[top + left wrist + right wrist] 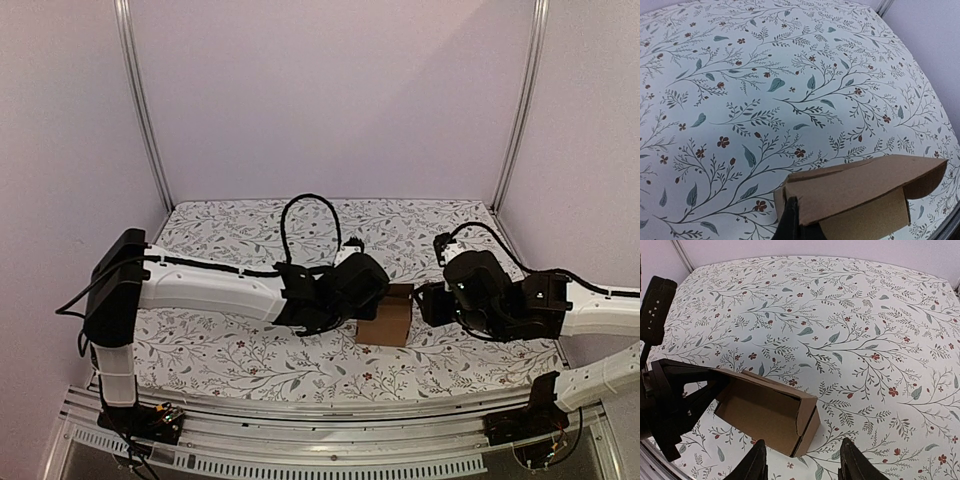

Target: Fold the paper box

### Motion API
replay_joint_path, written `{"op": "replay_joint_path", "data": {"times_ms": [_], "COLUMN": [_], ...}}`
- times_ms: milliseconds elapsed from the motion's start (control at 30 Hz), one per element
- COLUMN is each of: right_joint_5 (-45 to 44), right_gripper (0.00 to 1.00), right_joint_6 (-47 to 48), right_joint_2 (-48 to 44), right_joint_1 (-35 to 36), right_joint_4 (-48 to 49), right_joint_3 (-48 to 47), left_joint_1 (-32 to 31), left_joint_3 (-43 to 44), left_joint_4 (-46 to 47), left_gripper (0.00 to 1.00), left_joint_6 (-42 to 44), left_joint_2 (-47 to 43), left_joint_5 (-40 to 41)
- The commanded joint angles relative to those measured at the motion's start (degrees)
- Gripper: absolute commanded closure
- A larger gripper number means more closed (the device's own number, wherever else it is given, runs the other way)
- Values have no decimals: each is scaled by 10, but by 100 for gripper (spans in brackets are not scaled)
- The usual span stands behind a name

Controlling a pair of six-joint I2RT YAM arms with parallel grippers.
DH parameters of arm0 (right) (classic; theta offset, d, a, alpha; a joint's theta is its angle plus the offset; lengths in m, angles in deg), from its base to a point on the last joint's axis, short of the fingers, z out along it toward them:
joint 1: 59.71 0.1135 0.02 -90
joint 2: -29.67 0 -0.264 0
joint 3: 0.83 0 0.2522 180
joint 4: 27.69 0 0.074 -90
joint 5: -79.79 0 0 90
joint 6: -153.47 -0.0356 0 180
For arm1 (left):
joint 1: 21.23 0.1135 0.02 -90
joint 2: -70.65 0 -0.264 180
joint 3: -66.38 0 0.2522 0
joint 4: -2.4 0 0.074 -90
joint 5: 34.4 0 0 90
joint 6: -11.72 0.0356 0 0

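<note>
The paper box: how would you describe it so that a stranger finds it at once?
Start at the flowered table, near its front middle. Between the left hand and the right hand stands the paper box, gripped by the left hand. It is the only plain brown cardboard thing there.

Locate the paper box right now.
In the top view the paper box sits centre-right on the floral table, between the left gripper and the right gripper.
</note>
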Motion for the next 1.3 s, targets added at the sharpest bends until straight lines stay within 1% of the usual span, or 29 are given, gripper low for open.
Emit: {"op": "replay_joint_path", "data": {"times_ms": [0, 133, 300, 400, 500, 633, 767, 833, 967, 1000, 1167, 1233, 1267], "right_joint_5": [-13, 13, 29, 42, 46, 68, 103, 104, 99, 98, 85, 82, 81], "right_gripper": [55, 65, 65, 72, 81, 99, 100, 100, 100, 100, 100, 100, 100], "right_joint_6": [29, 53, 78, 88, 99, 101, 57, 31, 4, 1, 6, 7, 6], "right_joint_2": [20, 48, 84, 106, 127, 154, 168, 174, 177, 174, 165, 168, 172], "right_joint_1": [-19, -41, -59, -73, -82, -83, -81, -73, -63, -62, -62, -63, -62], "right_joint_4": [-19, 3, 27, 42, 57, 79, 121, 134, 140, 140, 138, 139, 139], "right_joint_3": [-30, -48, -73, -88, -101, -88, -25, 5, 33, 36, 30, 28, 27], "left_joint_1": [-31, -32, -32, -32, -32, -32, -32, -32, -32, -32, -34, -38, -41], "left_joint_3": [-53, -52, -51, -53, -57, -57, -52, -52, -55, -55, -66, -73, -77], "left_joint_4": [-203, -202, -203, -203, -203, -204, -205, -205, -206, -208, -206, -202, -203], "left_gripper": [100, 100, 100, 100, 100, 100, 100, 100, 100, 98, 76, 64, 54], "left_joint_6": [-1, 1, 4, 6, 7, 7, 14, 16, 20, 23, 33, 41, 45], "left_joint_2": [87, 87, 91, 91, 93, 92, 97, 97, 95, 94, 75, 57, 49], "left_joint_5": [-131, -131, -133, -135, -140, -138, -145, -148, -156, -158, -168, -170, -170]}}
